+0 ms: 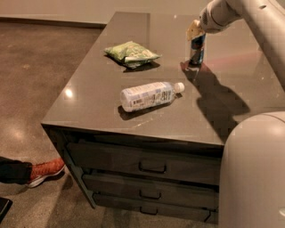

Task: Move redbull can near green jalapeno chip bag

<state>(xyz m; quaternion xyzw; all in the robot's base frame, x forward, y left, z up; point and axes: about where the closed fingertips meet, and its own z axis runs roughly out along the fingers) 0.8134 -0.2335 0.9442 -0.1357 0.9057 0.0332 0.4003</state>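
Gripper (196, 33) down at top of upright redbull can (197, 50) on far part of grey drawer cabinet (93, 100), clamped or loose impossible to tell, green jalapeno chip bag (131, 53) well apart.

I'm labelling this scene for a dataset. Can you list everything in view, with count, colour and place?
redbull can: one, blue and silver, upright at the far right of the counter
green jalapeno chip bag: one, light green, lying flat at the far left of the counter, apart from the can
water bottle: one, clear with a white cap, on its side mid-counter
counter: one, dark grey, glossy top
drawers: three, dark, stacked in the counter's front
shoe: one, red-orange, on the floor at lower left
floor: brown, polished
arm: one, white, reaching in from upper right
gripper: one, at the top of the can
base: white, lower right
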